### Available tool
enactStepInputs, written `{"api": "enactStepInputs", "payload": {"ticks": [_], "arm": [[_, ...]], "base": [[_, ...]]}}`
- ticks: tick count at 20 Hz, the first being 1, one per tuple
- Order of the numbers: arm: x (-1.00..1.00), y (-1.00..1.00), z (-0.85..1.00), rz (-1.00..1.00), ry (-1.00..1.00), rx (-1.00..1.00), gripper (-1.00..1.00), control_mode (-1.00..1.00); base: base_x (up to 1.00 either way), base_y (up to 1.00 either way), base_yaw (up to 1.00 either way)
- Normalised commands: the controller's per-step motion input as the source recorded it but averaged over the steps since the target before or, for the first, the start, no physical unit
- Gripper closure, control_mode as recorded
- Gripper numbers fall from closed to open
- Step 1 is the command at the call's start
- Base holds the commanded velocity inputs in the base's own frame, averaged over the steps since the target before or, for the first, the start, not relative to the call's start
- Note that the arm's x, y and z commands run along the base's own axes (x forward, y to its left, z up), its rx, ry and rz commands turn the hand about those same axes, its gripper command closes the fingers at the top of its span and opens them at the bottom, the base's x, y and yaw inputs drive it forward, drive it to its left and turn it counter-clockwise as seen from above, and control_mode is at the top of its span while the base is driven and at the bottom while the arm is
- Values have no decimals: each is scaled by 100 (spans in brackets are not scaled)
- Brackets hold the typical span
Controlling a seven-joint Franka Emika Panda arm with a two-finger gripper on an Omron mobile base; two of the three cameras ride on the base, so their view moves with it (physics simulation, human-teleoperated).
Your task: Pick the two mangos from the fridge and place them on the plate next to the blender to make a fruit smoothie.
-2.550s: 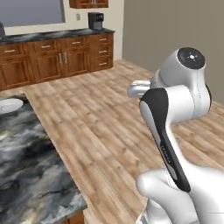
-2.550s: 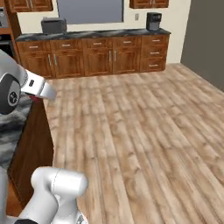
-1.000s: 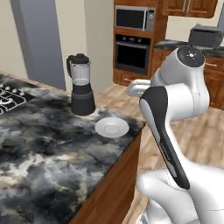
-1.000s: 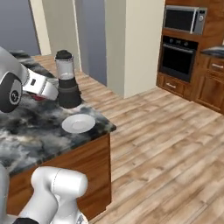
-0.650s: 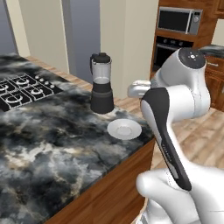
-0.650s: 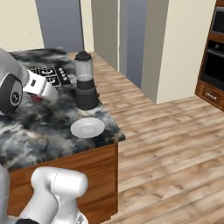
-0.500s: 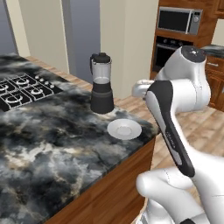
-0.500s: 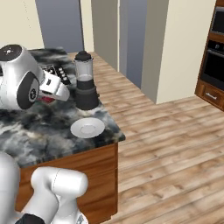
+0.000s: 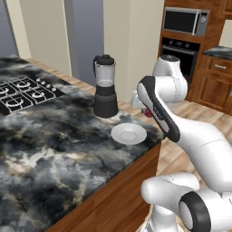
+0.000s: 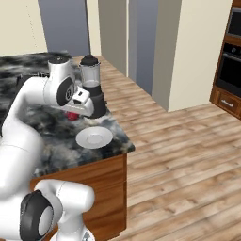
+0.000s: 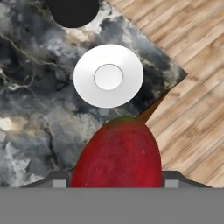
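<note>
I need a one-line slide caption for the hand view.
Red mango held in the gripper, above the empty white plate on the marble counter.

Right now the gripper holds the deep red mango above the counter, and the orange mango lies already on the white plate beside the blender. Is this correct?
Not quite. The plate is bare; no orange mango lies on it, as the hand view shows. The rest stands: the gripper holds the deep red mango above the counter, and the plate sits beside the blender.
</note>
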Motion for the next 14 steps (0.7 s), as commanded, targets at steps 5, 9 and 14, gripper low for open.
{"api": "enactStepInputs", "payload": {"ticks": [5, 9, 14], "arm": [[46, 5, -100, 3, 0, -7, 100, -100], [49, 14, -91, 2, -6, -7, 100, -100], [63, 1, -68, 0, -6, 0, 100, -100]], "base": [[0, 0, 0], [0, 0, 0], [0, 0, 0]]}}
